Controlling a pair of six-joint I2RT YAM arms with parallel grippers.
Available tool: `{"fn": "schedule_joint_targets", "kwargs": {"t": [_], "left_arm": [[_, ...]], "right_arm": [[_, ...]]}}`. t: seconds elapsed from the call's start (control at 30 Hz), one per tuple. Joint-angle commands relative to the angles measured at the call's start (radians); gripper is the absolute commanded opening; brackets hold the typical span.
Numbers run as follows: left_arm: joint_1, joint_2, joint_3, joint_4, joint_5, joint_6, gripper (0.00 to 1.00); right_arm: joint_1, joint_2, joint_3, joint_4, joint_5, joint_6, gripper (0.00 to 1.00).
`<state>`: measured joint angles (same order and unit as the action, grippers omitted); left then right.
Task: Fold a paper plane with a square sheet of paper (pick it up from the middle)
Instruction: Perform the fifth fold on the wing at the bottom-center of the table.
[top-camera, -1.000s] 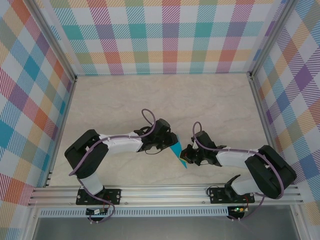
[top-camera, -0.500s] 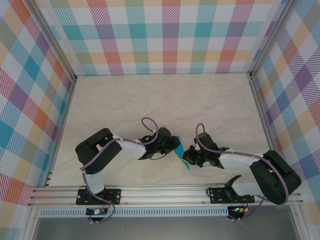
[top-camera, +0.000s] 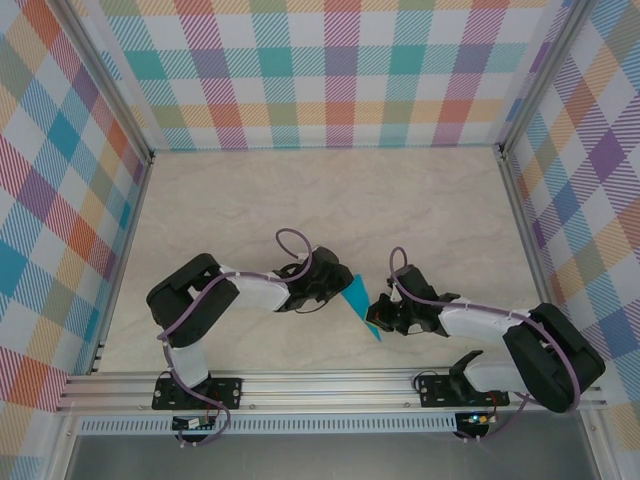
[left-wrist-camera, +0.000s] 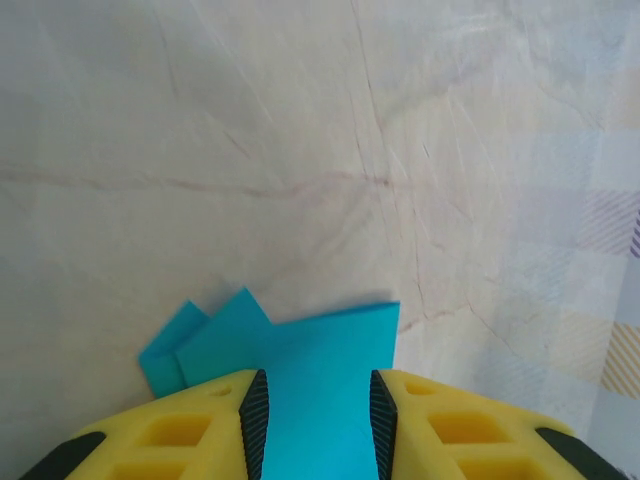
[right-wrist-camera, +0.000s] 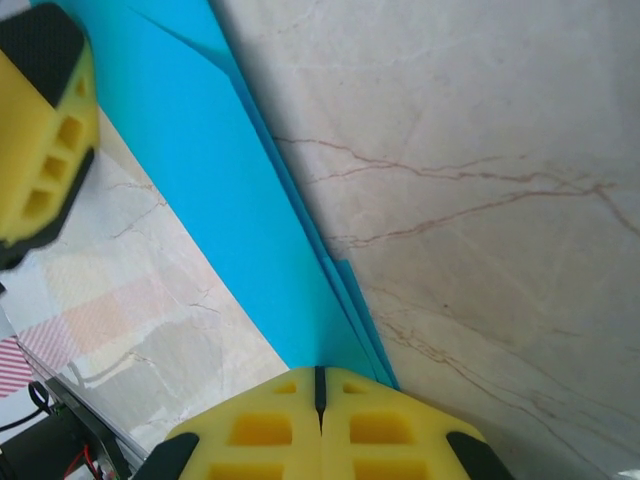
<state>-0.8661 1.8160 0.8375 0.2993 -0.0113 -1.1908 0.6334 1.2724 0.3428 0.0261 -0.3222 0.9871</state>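
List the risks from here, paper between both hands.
The right hand pinches only the narrow tip of the paper; a pull could tear it or slip it free.
The paper spans the gap in the left hand, which is part open and not holding it; the folded layers may spring open.

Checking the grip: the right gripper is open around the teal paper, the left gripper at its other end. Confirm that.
Wrong: the right gripper is shut tight on the paper, as the right wrist view shows. The left gripper is at its other end.
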Motion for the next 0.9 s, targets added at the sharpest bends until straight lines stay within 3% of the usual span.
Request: {"fn": "schedule_joint_targets", "kwargs": {"t": [0.0,0.4,0.6,0.73,0.87], "left_arm": [[0.038,0.004,0.011,-0.167,-0.062,0.038,0.35],[0.069,-0.041,0.189,-0.481,-0.152,0.181,0.38],[0.054,-0.060,0.297,-0.585,-0.087,0.240,0.40],[0.004,-0.053,0.375,-0.755,-0.119,0.231,0.45],[-0.035,-0.045,0.400,-0.853,-0.145,0.179,0.50]], "right_arm": [[0.002,0.040,0.007,-0.099,-0.036,-0.059,0.03],[0.000,0.090,0.056,-0.053,-0.071,-0.039,0.03],[0.001,0.098,0.034,0.049,-0.039,0.094,0.03],[0.005,0.079,0.029,0.165,-0.055,0.158,0.05],[0.002,-0.066,0.066,0.017,-0.018,0.094,0.08]]}}
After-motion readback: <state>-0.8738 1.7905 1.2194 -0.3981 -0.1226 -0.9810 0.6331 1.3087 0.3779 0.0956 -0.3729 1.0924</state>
